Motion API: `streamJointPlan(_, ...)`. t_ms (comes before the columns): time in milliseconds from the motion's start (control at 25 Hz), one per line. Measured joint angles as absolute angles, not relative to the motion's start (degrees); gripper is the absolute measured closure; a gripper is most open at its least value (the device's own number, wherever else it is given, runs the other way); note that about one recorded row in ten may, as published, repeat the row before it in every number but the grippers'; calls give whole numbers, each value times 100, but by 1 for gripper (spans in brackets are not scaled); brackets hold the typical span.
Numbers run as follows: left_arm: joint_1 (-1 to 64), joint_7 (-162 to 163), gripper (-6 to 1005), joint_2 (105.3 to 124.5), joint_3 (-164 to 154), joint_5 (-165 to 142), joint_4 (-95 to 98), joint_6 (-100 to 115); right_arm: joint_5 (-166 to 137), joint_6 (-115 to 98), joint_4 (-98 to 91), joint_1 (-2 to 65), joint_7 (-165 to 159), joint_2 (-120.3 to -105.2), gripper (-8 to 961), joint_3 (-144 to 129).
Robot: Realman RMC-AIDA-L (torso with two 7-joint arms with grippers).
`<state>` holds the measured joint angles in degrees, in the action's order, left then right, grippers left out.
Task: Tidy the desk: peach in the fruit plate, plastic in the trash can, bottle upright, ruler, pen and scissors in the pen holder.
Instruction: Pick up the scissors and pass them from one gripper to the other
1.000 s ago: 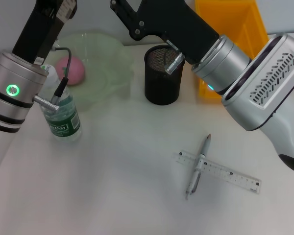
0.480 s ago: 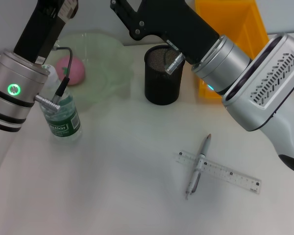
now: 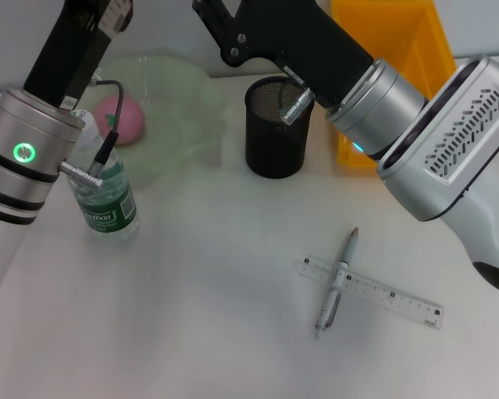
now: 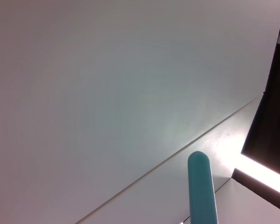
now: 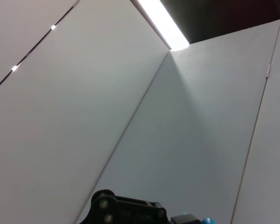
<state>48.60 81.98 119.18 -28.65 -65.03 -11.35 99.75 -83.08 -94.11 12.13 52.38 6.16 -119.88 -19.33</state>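
Looking down from the head view, the black mesh pen holder serves as the landmark on the white desk. Nearer the robot and to the right of it lie a clear ruler and a silver pen, the pen crossing on top of the ruler's left end. To the left of the pen holder sits a pale green fruit plate with a pink peach in it. Nearer than the plate, farther left of the holder, a clear bottle with a green label stands upright, its top hidden behind the left arm. A yellow trash can stands just right of the holder, mostly covered by the right arm. Both arms reach up and away, out of the top of the picture, so neither gripper's fingers show and whether the jaws are apart or together cannot be told. No scissors or plastic can be made out. Wide bare desk lies between the bottle and the ruler.

The left wrist view shows only pale wall and ceiling panels, a bright light strip, and a teal rounded bar at the edge.

The right wrist view shows pale panels, a light strip, and a black linkage at the edge.
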Motion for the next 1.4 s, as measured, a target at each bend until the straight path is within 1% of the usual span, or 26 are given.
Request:
streamJointPlan(600,4869,8191,757,11918,-2865,-6503,-1161,9990,-8332,-9398,1214,5233,616,-11988,700,-1933)
streamJointPlan(800,4869,8191,757,11918,-2865,-6504,-1172,10001,-8336,-9425,1226,5224,615,-11988,734,-1933)
streamJointPlan(1400,4873,8216,757,11918,-2865,-6517,-1188,10029,-8341,-9431,1240,5212,615,-11988,796,-1933)
